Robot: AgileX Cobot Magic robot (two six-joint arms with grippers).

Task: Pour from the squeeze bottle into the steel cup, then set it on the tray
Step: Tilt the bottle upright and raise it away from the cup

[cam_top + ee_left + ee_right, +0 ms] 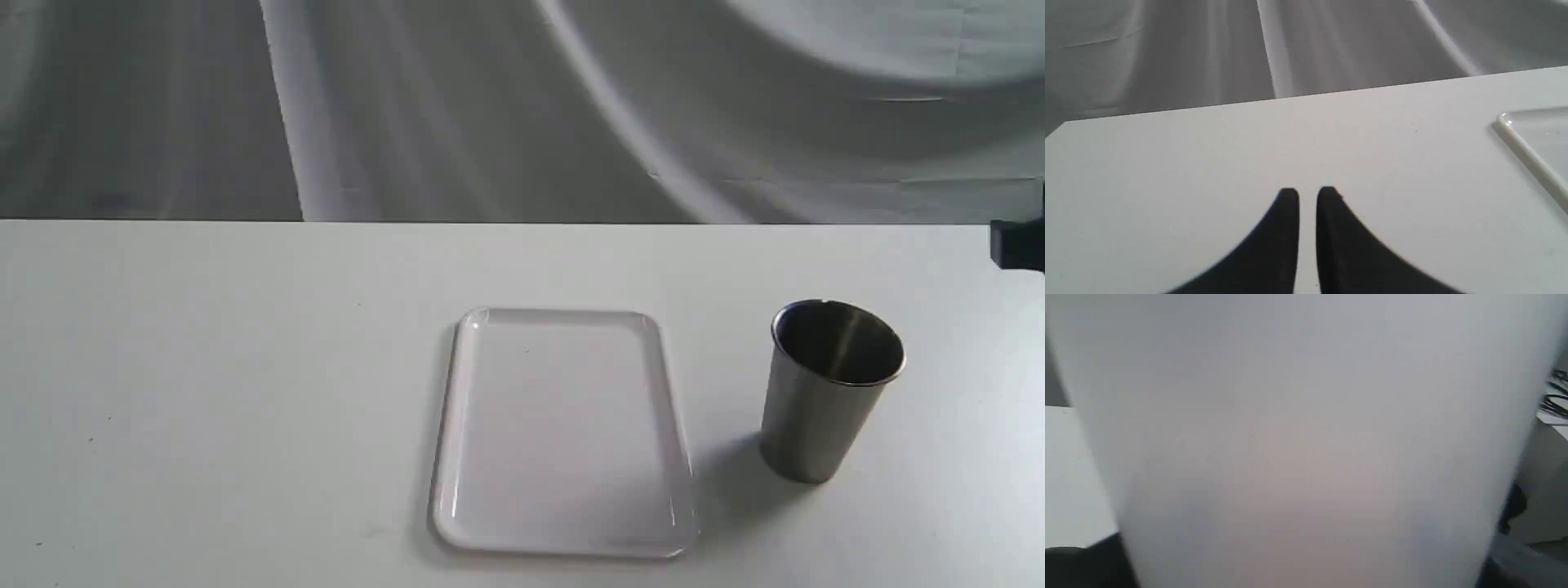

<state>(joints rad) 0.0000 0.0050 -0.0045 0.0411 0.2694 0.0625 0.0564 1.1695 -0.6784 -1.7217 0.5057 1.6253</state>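
One tray (563,433), one steel cup (826,408), one squeeze bottle (1306,441).

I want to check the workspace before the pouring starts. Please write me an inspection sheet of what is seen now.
surface: white table, few small specks.
job's things: tray in the middle, nothing on it; steel cup upright on its right, apart; bottle fills the right wrist view, blurred.
clutter: nothing seen.
grippers: left gripper nearly shut, holding nothing; right gripper seems closed on the bottle.
cables: black cables, right wrist view only.
surroundings: grey cloth backdrop.
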